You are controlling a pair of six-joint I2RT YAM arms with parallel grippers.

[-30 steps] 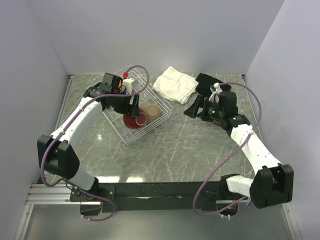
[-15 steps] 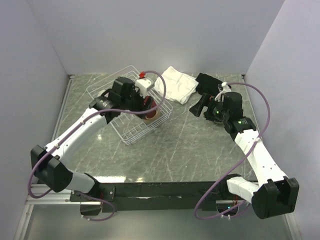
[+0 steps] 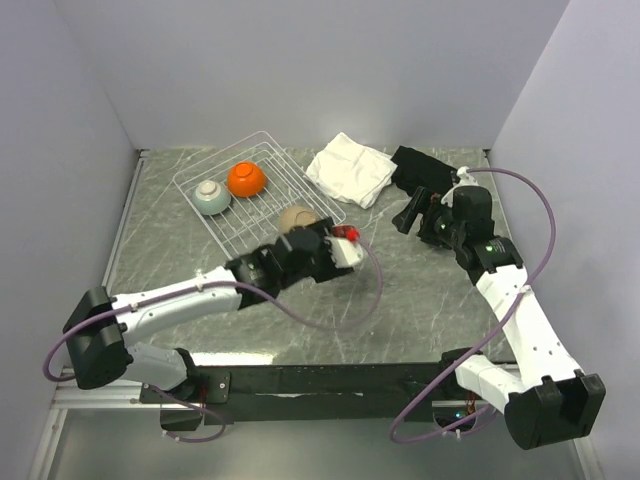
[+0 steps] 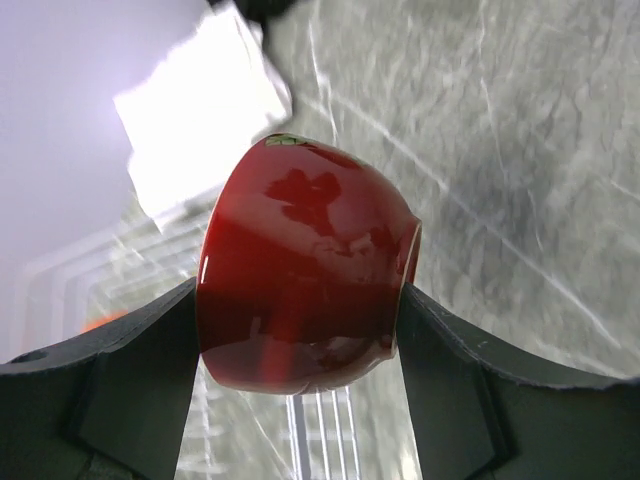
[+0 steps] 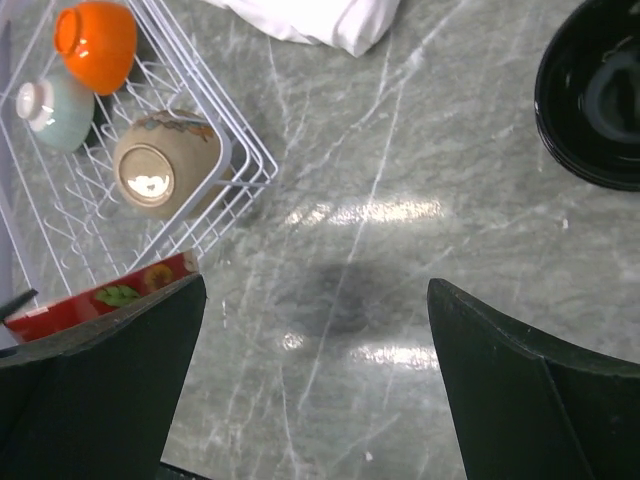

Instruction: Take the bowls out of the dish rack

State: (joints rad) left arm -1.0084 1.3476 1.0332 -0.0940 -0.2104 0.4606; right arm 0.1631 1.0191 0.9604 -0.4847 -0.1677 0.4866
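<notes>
Just in front of the dish rack [image 3: 285, 172], the left gripper [image 4: 300, 325] clamps the red bowl [image 4: 300, 270] — the orange bowl [image 3: 246, 179], pale bowl [image 3: 211, 197] and tan bowl [image 3: 298, 219] sit racked — while the right gripper [image 5: 315, 290] gapes empty.

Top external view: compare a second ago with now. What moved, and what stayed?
The left gripper, shut on the red bowl, carried it rightward out of the dish rack. The tan bowl stayed in the rack; the right gripper stayed open, hardly shifting.
</notes>
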